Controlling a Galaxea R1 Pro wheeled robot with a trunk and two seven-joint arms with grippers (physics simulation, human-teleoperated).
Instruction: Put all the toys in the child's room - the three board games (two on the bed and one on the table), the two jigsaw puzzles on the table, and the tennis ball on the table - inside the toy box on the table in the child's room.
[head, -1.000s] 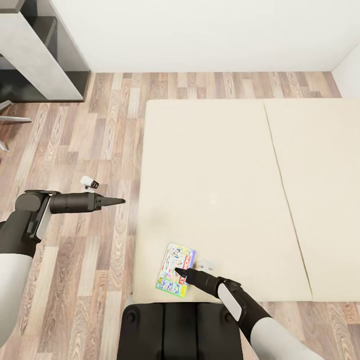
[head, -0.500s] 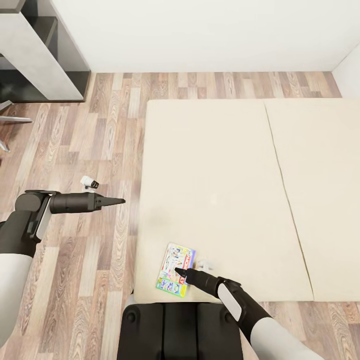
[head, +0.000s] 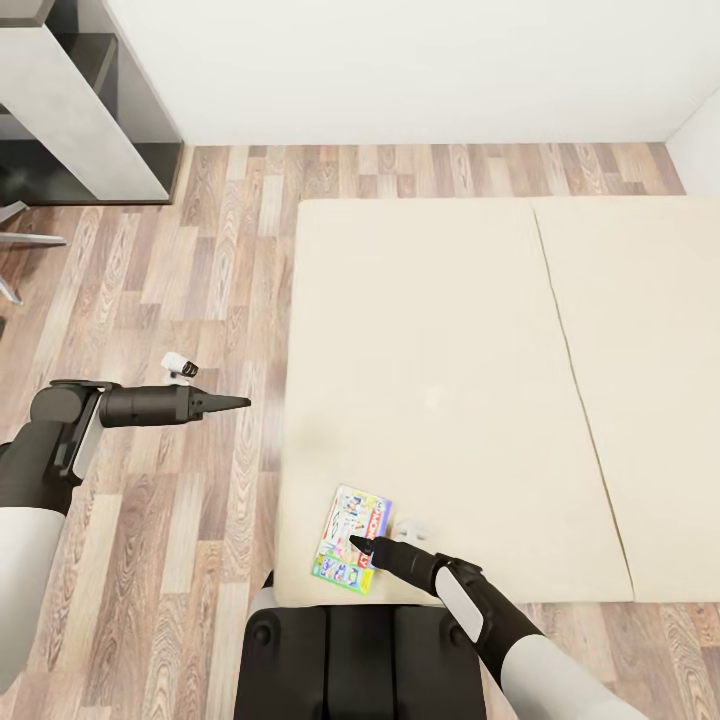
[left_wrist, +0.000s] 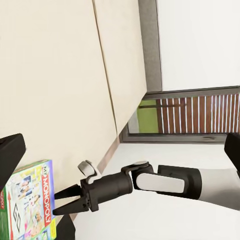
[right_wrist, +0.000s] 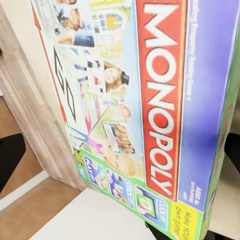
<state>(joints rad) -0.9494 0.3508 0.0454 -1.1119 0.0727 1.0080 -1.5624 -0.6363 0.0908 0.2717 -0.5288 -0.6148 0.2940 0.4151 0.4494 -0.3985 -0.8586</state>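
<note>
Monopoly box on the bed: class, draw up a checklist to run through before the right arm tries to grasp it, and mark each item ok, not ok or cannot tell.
1. Monopoly box lies flat near the edge of the bed: ok.
2. Right gripper is over the box: ok.
3. Right gripper is open, seen from the left wrist view: ok.
4. Fingers straddle a box edge: cannot tell.
5. Left gripper is away from the box, over the wooden floor: ok.
</note>
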